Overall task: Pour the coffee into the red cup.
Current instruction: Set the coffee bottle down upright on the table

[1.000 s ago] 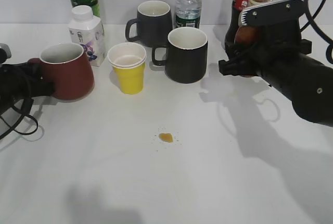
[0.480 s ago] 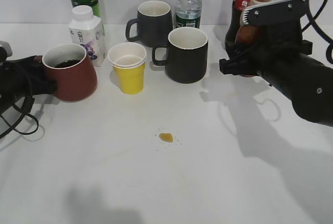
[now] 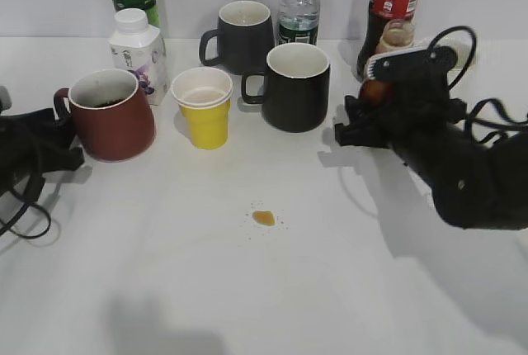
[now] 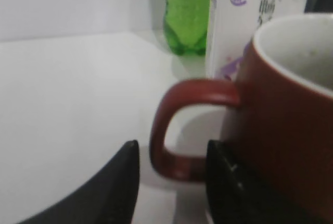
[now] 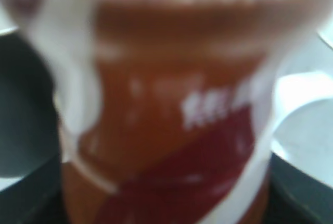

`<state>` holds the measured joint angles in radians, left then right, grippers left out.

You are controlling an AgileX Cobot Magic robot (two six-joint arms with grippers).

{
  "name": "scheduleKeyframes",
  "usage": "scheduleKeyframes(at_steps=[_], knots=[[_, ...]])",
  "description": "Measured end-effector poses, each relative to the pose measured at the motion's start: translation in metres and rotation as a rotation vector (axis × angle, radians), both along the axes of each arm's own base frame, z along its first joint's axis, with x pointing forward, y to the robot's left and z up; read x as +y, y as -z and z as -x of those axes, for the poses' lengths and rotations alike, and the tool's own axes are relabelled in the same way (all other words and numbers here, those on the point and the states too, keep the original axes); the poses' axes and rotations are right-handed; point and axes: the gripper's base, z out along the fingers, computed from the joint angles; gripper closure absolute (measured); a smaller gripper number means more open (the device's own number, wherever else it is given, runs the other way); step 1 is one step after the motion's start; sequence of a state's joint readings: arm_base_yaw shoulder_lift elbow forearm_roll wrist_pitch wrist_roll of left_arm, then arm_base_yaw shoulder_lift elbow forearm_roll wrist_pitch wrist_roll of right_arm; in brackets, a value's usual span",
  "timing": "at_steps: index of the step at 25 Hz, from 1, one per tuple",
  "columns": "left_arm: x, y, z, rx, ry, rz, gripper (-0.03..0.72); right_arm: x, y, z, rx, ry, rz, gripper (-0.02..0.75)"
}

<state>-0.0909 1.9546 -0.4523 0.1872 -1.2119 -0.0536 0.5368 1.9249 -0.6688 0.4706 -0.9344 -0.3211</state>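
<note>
Right wrist view, blurred coffee bottle [image 5: 166, 114] with red-brown label, clamped in right gripper [image 3: 371, 111]

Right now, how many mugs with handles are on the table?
3: a red mug at the left, a dark mug at the back, a black mug in the middle. None seems hidden.

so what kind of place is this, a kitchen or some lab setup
Most likely a lab test bench, not a kitchen: a plain white table against a bare wall, two black robot arms with cables, and drinks lined up like props, such as the red cup and yellow paper cup.
</note>
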Motion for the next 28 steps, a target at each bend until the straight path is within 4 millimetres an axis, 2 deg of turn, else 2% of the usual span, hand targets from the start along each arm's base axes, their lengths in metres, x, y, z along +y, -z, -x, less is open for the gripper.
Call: scheduleKeyframes(at_steps=[4,9,15,24,28], knots=[[0.001,-0.008,0.013,-0.002,0.001,-0.001,0.350,0.000,0.010,-0.001,-0.008,0.007,-0.024,0.232],[0.002,-0.023,0.028,-0.034,0.007,0.001,0.350,0.001,0.011,-0.001,-0.011,0.009,-0.038,0.227],[0.003,-0.046,0.037,-0.099,0.003,0.004,0.350,0.001,0.012,0.000,0.025,0.006,-0.049,0.138],[0.009,-0.068,0.048,-0.005,-0.061,0.017,0.350,-0.001,-0.004,0.006,0.151,0.031,-0.090,0.124],[0.012,-0.076,0.056,0.068,-0.087,0.038,0.350,-0.006,-0.019,0.013,0.221,0.052,-0.072,0.127]])
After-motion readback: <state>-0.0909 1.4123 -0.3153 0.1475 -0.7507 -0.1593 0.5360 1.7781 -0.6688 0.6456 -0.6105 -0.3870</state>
